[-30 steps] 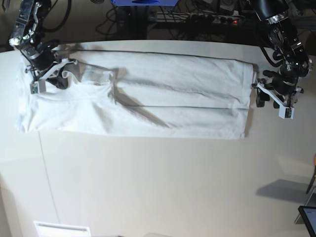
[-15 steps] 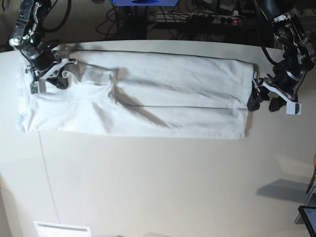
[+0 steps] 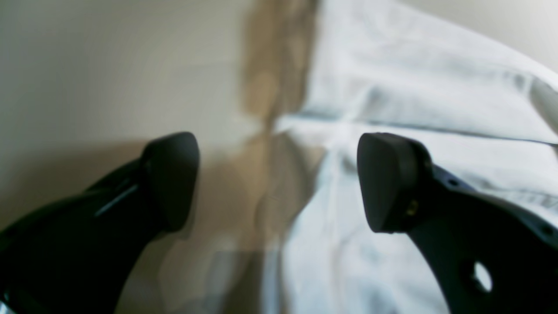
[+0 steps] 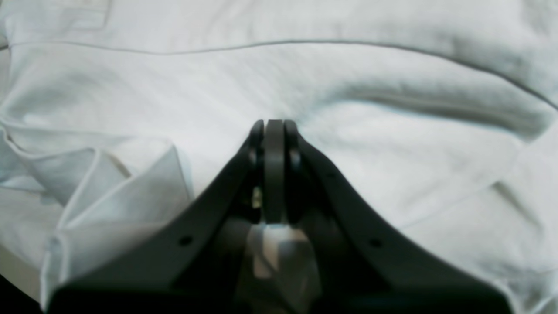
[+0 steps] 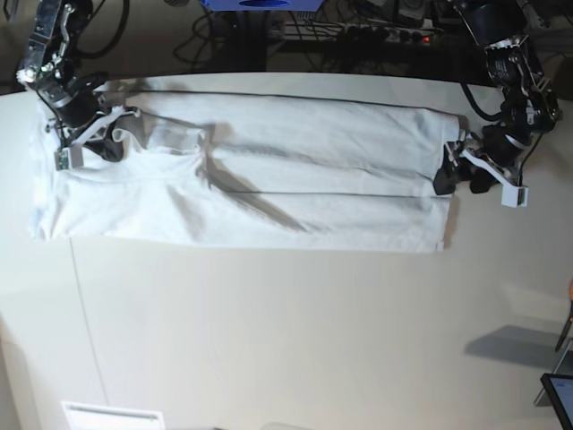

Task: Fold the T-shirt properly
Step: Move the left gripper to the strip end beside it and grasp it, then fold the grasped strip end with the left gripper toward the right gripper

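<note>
The white T-shirt (image 5: 251,175) lies folded into a long band across the far part of the table (image 5: 269,340). My left gripper (image 5: 461,182) is open at the shirt's right end. In the left wrist view its jaws straddle the hem: one fingertip (image 3: 172,181) is over bare table, the other is over the T-shirt (image 3: 414,87), and my left gripper (image 3: 279,183) holds nothing. My right gripper (image 5: 107,139) is shut at the collar end. In the right wrist view the tips of my right gripper (image 4: 273,126) are above the wrinkled T-shirt (image 4: 392,165); whether cloth is pinched cannot be told.
Behind the table's far edge run cables and a power strip (image 5: 358,31), with a blue object (image 5: 260,4) at the top. A white object (image 5: 112,417) lies near the front edge. A dark screen corner (image 5: 560,394) shows at the bottom right.
My left gripper has opened wide and moved left onto the shirt's right end. The right arm and the shirt have stayed put.
</note>
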